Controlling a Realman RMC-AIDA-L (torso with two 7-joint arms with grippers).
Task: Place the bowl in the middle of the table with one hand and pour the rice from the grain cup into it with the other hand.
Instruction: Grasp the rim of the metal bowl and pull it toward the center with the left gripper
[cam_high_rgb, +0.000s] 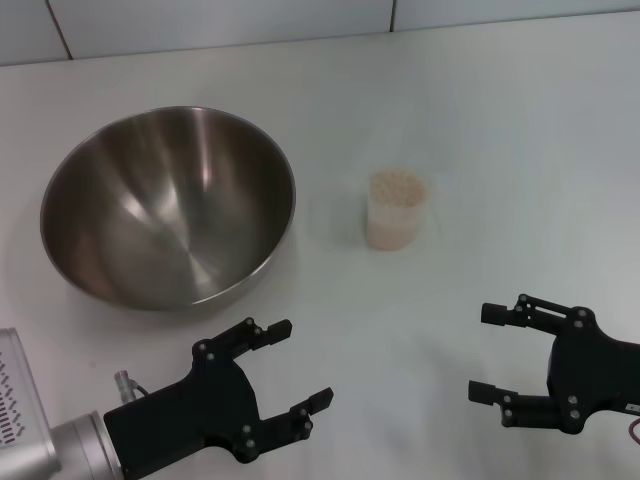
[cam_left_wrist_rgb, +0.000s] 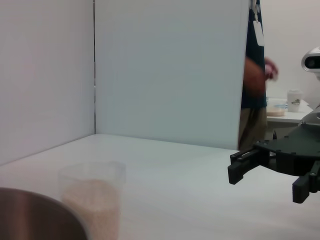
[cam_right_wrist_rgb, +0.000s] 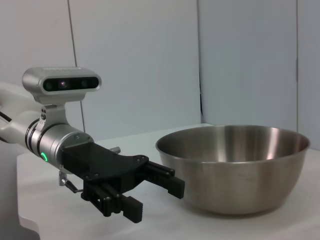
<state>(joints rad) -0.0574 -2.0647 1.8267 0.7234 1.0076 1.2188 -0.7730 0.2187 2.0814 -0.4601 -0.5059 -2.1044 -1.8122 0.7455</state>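
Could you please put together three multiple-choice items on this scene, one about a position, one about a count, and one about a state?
1. Where does the grain cup stand relative to the bowl?
A. Inside the bowl
B. On the table, apart from the bowl, toward the robot's right
C. Stacked under the bowl

2. How many cups are on the table in the head view?
A. One
B. Two
C. Three

3. What state is the bowl in?
A. Full of rice
B. Turned upside down
C. Upright and empty

Answers:
1. B, since a strip of bare table separates cup and bowl.
2. A, since only one translucent cup shows.
3. C, since its steel interior is bare and the rice sits in the cup, with the left gripper and right gripper both open and holding nothing.
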